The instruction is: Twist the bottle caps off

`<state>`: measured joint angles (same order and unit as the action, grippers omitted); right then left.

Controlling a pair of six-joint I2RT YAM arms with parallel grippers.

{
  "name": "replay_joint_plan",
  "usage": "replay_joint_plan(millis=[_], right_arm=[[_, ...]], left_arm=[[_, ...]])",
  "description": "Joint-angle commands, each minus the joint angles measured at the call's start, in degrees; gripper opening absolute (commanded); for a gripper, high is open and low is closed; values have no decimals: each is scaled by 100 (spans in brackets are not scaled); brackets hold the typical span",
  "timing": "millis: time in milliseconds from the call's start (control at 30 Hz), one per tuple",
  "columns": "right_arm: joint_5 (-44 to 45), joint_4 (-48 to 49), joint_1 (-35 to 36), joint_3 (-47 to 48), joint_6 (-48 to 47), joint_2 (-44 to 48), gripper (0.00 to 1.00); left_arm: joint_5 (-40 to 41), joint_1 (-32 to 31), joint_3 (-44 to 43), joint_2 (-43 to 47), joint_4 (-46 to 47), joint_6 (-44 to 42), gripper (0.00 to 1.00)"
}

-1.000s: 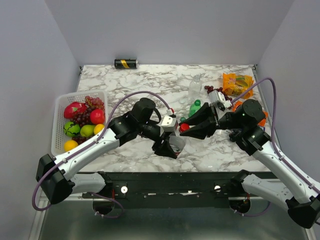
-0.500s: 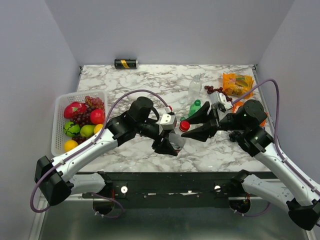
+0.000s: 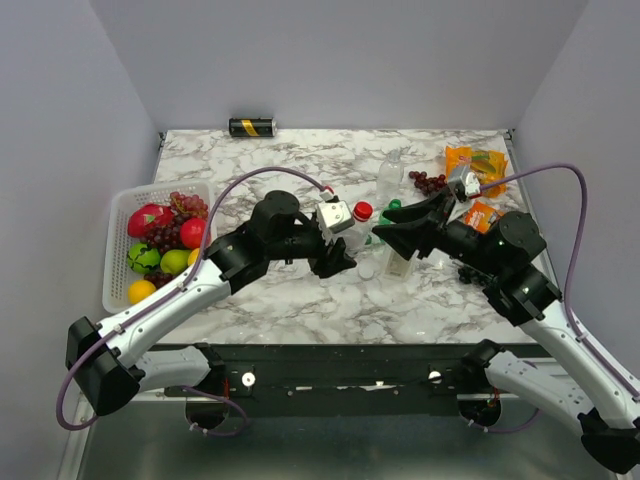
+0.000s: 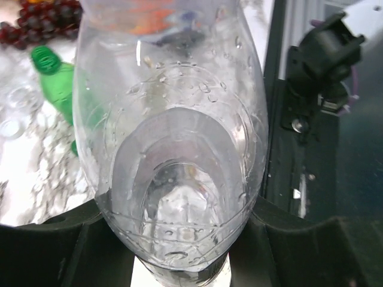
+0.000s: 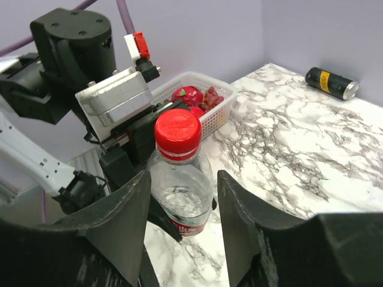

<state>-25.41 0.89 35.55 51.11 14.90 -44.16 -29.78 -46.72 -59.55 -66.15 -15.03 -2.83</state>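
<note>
My left gripper (image 3: 343, 258) is shut on the small clear red-labelled bottle (image 3: 357, 235) and holds it upright, its red cap (image 3: 362, 211) on top. In the left wrist view the bottle (image 4: 173, 149) fills the frame between my fingers (image 4: 54, 239). My right gripper (image 3: 385, 233) is open; in the right wrist view its fingers (image 5: 128, 203) point at the bottle (image 5: 182, 200) from just short of it, without touching. The green bottle (image 3: 393, 207) sits just behind, also in the left wrist view (image 4: 57, 78). One larger clear bottle (image 3: 390, 172) stands farther back, another (image 3: 400, 262) is under my right gripper.
A white basket (image 3: 120, 215) of fruit sits at the left. A black-and-gold can (image 3: 252, 127) lies at the back edge. Orange snack packets (image 3: 475, 165) and dark grapes (image 3: 428, 181) lie at the back right.
My left gripper has carried the red-capped bottle toward the back of the table. My right gripper has followed, and its open fingers are now just right of the bottle.
</note>
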Motion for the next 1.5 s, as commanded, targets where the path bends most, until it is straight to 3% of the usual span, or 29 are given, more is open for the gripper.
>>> replay_joint_plan(millis=[0,367,767,1000,1400,1467], right_arm=[[590,324,57,-40,558,-171,55],[326,860,136,101,804,-698,54],[739,702,136,259,725,-892,54],[555,852,136,268,795,-963,54],[221,1045,145,232,883,-1156,49],[186,1080,145,215,892,-1191,43]], left_arm=[[815,14,-4,-91,263,257,32],[877,5,-30,-276,202,257,31],[886,-92,-39,-355,167,248,31],[930,-144,-66,-407,105,213,31],[895,-171,-74,-443,88,186,30],[851,-171,-74,-451,88,169,30]])
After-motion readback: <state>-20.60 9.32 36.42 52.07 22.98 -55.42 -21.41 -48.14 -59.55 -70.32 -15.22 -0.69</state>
